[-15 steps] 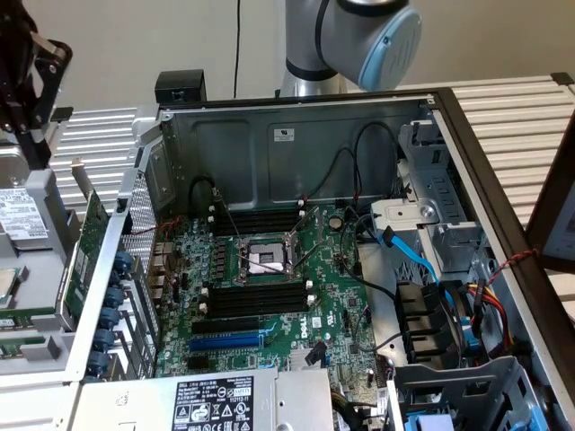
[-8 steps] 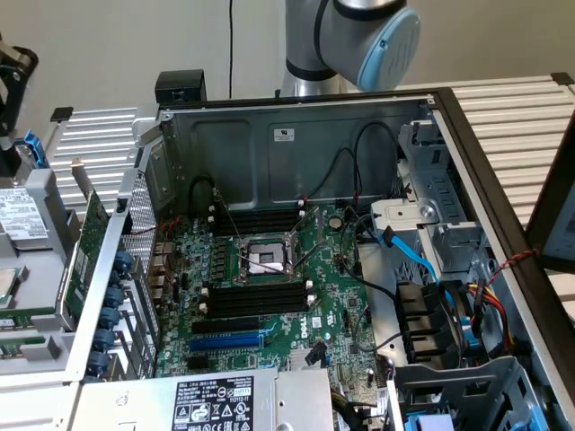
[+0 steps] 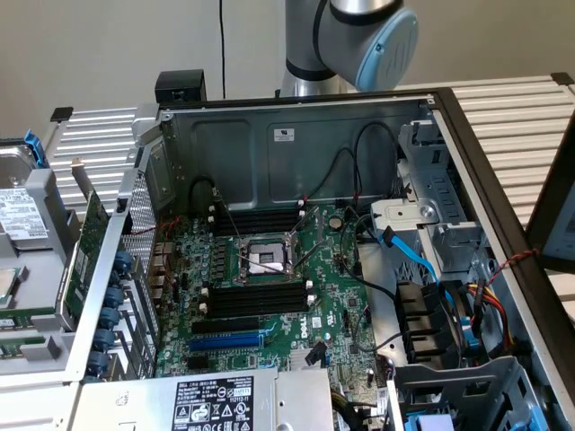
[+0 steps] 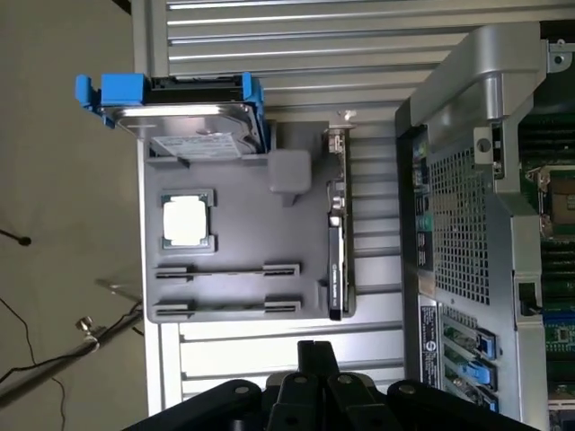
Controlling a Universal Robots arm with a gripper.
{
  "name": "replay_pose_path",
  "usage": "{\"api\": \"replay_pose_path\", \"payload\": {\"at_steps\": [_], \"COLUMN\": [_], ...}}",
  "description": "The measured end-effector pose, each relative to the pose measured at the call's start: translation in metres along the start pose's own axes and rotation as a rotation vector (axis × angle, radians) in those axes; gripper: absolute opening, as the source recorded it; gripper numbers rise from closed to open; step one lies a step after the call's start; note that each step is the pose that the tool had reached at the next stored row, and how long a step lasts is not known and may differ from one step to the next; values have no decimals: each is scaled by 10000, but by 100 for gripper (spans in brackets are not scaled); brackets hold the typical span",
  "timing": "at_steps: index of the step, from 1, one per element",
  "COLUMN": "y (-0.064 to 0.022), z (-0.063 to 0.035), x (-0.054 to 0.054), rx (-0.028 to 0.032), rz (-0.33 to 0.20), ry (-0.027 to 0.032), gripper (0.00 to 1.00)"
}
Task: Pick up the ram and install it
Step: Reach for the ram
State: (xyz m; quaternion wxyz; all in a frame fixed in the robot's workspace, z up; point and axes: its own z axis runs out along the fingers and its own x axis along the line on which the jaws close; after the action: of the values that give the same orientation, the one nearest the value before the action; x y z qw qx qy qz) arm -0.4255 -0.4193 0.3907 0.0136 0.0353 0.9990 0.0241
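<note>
Biggest thing is the open PC case [image 4: 458,224], sheet metal w/ a perforated grille wall, off to one side of the gripper [image 4: 316,352]. In the exterior view the arm [image 3: 359,31], a smooth silver tube w/ a pale-blue cap, rises behind the case's rear wall. Inside lies the green motherboard [image 3: 328,269] w/ long black slots [image 3: 260,301] flanking a square metal CPU socket [image 3: 267,259]. Straight out past the fingertips we see a matte grey moulded tray [image 4: 243,211] on a slatted metal tabletop [image 4: 269,54]. At the tray end farthest from the gripper sits a hard drive [image 4: 193,130], shiny metal, in a blue plastic bracket. An expansion card [image 4: 337,242] stands on edge along the tray's case side. The ram: two long thin sticks seated edge-up in tray grooves, nearer ram stick [image 4: 229,307] closest to the fingertips, farther ram stick [image 4: 229,270] just beyond, parallel, apart. Past those, a small square CPU chip [image 4: 187,220] w/ a bright lid. The gripper's black fingers are pressed together, tips pointing toward the tray.
</note>
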Motion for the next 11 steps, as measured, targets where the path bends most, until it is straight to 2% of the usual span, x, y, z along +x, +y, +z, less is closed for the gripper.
{"api": "replay_pose_path", "payload": {"at_steps": [6, 11], "y": [-70, -133], "z": [-3, -7], "x": [211, 339], "rx": [-6, -64], "rz": [0, 2], "ry": [1, -1], "gripper": [10, 10]}}
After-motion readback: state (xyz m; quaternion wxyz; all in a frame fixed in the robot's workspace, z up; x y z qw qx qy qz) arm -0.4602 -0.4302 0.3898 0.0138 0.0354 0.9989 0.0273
